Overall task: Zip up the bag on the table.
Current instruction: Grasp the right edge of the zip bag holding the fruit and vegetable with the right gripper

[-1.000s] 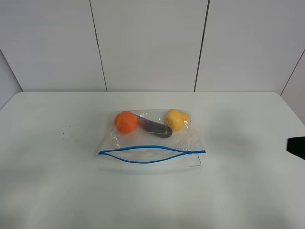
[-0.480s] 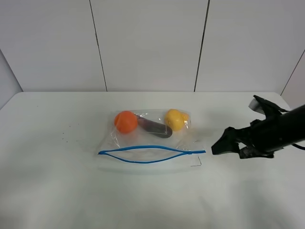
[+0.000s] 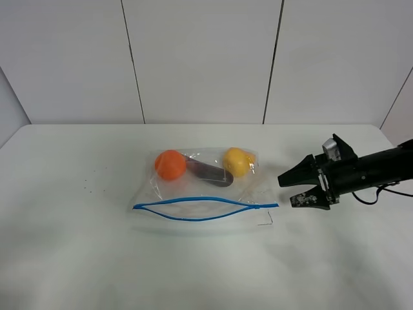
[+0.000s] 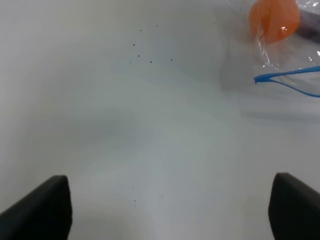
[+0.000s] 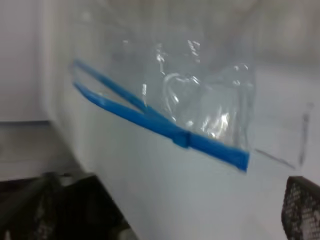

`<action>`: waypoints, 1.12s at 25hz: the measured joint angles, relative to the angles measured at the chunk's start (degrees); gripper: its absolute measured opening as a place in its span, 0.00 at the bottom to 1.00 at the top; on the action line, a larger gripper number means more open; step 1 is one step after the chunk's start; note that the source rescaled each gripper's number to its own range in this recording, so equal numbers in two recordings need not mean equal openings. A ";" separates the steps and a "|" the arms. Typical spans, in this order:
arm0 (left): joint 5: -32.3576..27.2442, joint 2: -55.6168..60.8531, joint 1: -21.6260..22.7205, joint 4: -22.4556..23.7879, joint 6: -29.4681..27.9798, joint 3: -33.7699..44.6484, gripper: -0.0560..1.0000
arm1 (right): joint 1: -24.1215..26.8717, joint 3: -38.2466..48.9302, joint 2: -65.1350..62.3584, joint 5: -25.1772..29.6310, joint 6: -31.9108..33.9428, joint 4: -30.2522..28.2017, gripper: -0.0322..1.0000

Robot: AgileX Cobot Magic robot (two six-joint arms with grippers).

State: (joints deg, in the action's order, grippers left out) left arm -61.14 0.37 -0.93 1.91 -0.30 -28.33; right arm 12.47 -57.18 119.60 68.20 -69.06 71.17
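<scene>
Exterior high view first — looking at a plain matte white table (image 3: 77,258) with pale wall panels (image 3: 200,58) behind, split by dark vertical seams. Got the bag (image 3: 205,190) lying flat about mid-table, blue zipper strip (image 3: 261,206) along its 6 o'clock edge, gaping into a lens shape through the middle and joined at both ends. Inside: orange item (image 3: 170,165) at 10 o'clock, yellow item (image 3: 237,161) at 1 o'clock, dark item (image 3: 210,173) between them.

Compared with half a second back: right gripper (image 3: 286,193) now lower and levelled out, tips still off the bag's 3 o'clock end; a full second back, just a dark sliver at the picture's edge. Bag itself in the same spot, same gape.

Jaws of the right gripper spread apart, holding nothing, tips just beside the strip's end but not touching — only white tabletop in between. Right wrist view a bit blurry, but showing the strip's joined end and crinkly plastic dead ahead. As for the left gripper (image 4: 170,200), seen only from its wrist camera: fingers wide apart over bare table, well off toward the bag's 9 o'clock. Few tiny dark specks (image 4: 150,60) on the table that side, plus a faint thin line (image 3: 266,223) near the bag's 5 o'clock corner, can't tell what.
</scene>
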 joint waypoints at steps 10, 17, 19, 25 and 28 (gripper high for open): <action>0.00 0.00 0.00 0.00 0.00 0.00 0.86 | -0.12 -2.98 4.43 0.82 -5.46 3.71 1.00; 0.00 0.00 0.00 0.00 0.00 0.00 0.86 | -0.65 -3.02 4.43 0.82 -5.22 3.94 1.00; 0.00 0.00 0.00 0.00 0.00 0.00 0.86 | -0.65 -3.02 4.43 0.82 -4.97 4.11 1.00; 0.00 0.00 0.00 0.05 0.00 0.00 0.86 | -2.46 -3.02 4.43 0.82 -4.55 4.11 1.00; 0.00 0.00 0.00 0.05 0.00 0.00 0.86 | -4.05 -3.02 4.43 0.48 -4.28 4.31 1.00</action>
State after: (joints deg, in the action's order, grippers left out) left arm -61.14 0.37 -0.93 1.96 -0.30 -28.33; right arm 8.42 -60.20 124.03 68.67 -73.34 75.47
